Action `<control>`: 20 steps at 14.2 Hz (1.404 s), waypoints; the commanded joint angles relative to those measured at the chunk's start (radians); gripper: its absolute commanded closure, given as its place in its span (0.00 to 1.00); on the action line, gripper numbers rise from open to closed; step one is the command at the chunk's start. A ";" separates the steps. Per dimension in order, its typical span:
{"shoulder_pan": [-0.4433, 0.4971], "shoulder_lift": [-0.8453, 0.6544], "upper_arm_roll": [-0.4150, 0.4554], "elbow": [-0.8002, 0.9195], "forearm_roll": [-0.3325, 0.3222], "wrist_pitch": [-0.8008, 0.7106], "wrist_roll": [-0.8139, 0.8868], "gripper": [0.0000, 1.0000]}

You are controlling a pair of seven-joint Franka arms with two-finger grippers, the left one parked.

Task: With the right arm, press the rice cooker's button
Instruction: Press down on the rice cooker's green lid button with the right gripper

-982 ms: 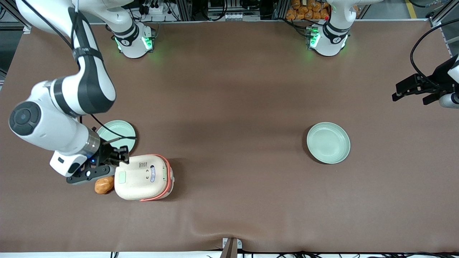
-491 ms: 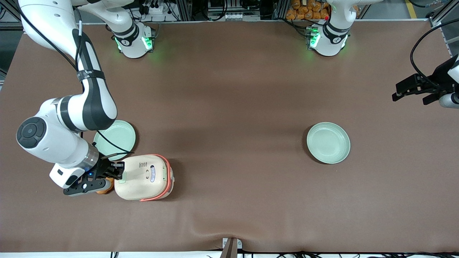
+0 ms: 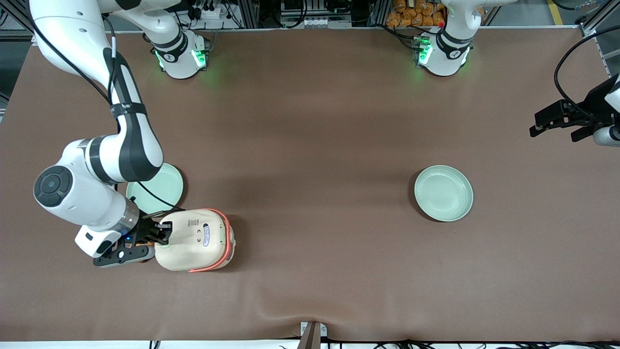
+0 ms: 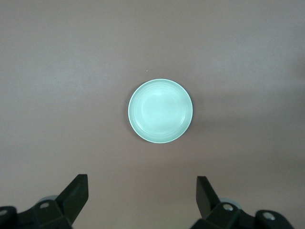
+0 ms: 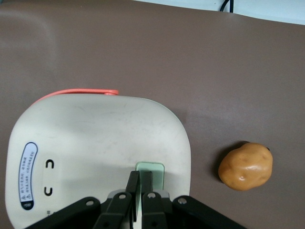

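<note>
- gripper has moved from beside the rice cooker, over the potato, to above the lid edge nearest the working arm's end of the table.
- Fingers are pinched nearly together, holding nothing; tips are over the button.
- Wrist view: fingertips overlap the mint pad; contact or slight hover, I can't tell which.
- Front view: the button is mostly hidden under the gripper; only a sliver of green shows.
- Rice cooker hasn't shifted: same spot on the table, nearer the front camera than the green plate that is partly covered by the right arm.
- Potato is now covered by the gripper body in the front view, just beside the cooker, not touched.
- Second plate sits well apart toward the parked arm's end, irrelevant.
- Read: alignment done, press phase is next or underway. What's left is a short straight push down.
- Risk: tips are near the pad's edge, so they could slip onto the bare lid.
</note>
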 commanded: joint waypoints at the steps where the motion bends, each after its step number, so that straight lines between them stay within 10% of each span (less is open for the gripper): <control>1: -0.015 0.009 0.008 0.000 0.000 0.011 -0.016 0.92; 20: -0.013 -0.088 0.014 0.001 0.014 -0.064 0.007 0.84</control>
